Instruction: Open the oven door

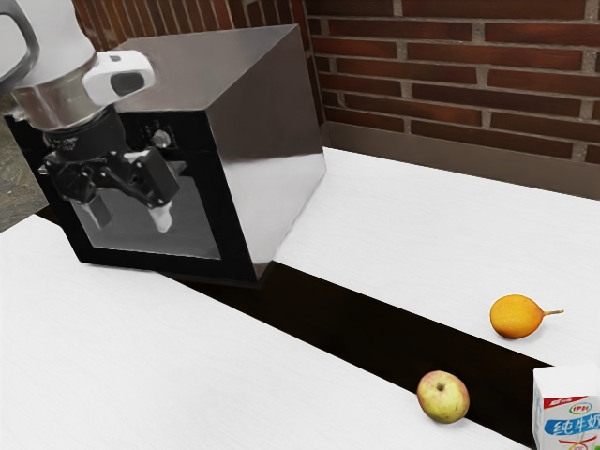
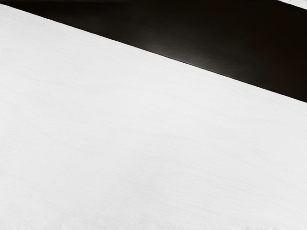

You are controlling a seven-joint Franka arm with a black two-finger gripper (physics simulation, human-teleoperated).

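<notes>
The gripper (image 1: 129, 216) hung in front of the oven (image 1: 272, 141), its two fingers (image 1: 161, 219) standing well apart and pointing down, with nothing clamped between them. The arm (image 1: 58, 70) came in from the upper left of the exterior view, and the gripper covered part of the oven door (image 1: 234, 255).

The oven stood on the table (image 1: 178, 375) at the exterior view's left, near the brick wall (image 1: 487, 56). Its door was closed, lying flush with the front of the metal body, a black frame around a grey glass window (image 1: 192, 232). Above the window sat a control knob (image 1: 162, 139), close beside the gripper.

A dark strip (image 1: 356, 333) crossed the white tabletop diagonally from the oven's base. Toward the exterior view's right, a yellow and red apple (image 1: 442, 397) rested at the strip's edge, with an orange fruit (image 1: 516, 317) with a thin stem farther back and a milk carton (image 1: 568, 412) in the lower corner, partly cut off. The wrist view looked onto the white tabletop and the dark strip.
</notes>
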